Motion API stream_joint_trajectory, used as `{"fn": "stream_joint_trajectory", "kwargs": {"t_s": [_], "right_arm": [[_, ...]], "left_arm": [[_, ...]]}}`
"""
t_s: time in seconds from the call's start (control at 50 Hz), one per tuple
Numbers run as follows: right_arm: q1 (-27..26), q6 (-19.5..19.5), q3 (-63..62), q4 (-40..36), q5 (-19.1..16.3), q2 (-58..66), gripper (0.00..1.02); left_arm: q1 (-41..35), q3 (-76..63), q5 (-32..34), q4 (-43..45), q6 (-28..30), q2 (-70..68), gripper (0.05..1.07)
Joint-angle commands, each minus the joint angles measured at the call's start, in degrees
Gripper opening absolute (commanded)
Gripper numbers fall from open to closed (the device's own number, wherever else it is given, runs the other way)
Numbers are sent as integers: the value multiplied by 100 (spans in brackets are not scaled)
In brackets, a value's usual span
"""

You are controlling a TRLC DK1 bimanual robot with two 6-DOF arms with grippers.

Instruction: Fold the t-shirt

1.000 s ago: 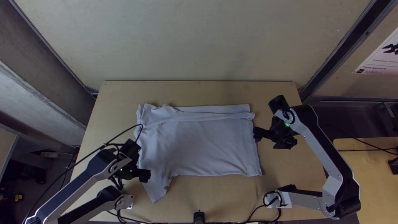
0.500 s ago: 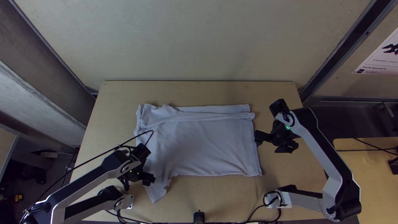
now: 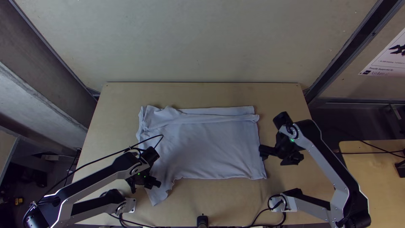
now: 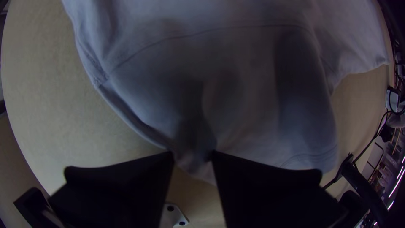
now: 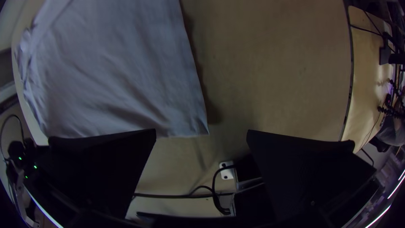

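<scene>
Two robot hands flank a pale t-shirt [image 3: 206,147] lying spread across a light wooden counter [image 3: 232,198], its far side turned over in a creased band [image 3: 211,116] that runs the width of the cloth. At the near left corner a sleeve [image 3: 158,196] juts toward the counter's near edge.

The left hand [image 3: 147,185] is over that sleeve, its black fingers part-way open; in the left wrist view, rumpled cloth shows between the tips. Whether they touch or grip the fabric, one cannot tell.

The right hand [image 3: 272,158], released and holding nothing, stands at the shirt's right side toward its near corner. In the right wrist view its fingers are spread wide, one overlapping the hem in the picture, the other over bare wood; whether the hand touches the cloth cannot be told.

Black cables [image 3: 253,219] run along the counter's near edge, while a printed sheet [image 3: 390,59] hangs on the wall at right, above a second wooden surface [image 3: 379,185].
</scene>
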Motion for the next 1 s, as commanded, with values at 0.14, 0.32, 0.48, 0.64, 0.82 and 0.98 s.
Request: {"fn": "stream_joint_trajectory", "kwargs": {"t_s": [0.14, 0.32, 0.48, 0.64, 0.82, 0.98], "right_arm": [[69, -495, -748, -90, -50, 261, 98], [78, -662, -985, 15, -120, 710, 98], [174, -706, -1143, 270, -235, 965, 95], [245, -732, -1301, 507, -314, 1334, 95], [297, -724, -1433, 894, -472, 1518, 91], [394, -732, -1539, 1008, -472, 1712, 85]], "left_arm": [[-26, -154, 20, 376, 97, 44, 8], [510, 119, 20, 156, 273, -290, 8], [1099, 382, 20, -28, 598, -501, 8], [1389, 505, 20, -125, 818, -518, 8], [1389, 532, 20, -134, 826, -501, 8], [1406, 541, 20, -134, 853, -483, 8]]}}
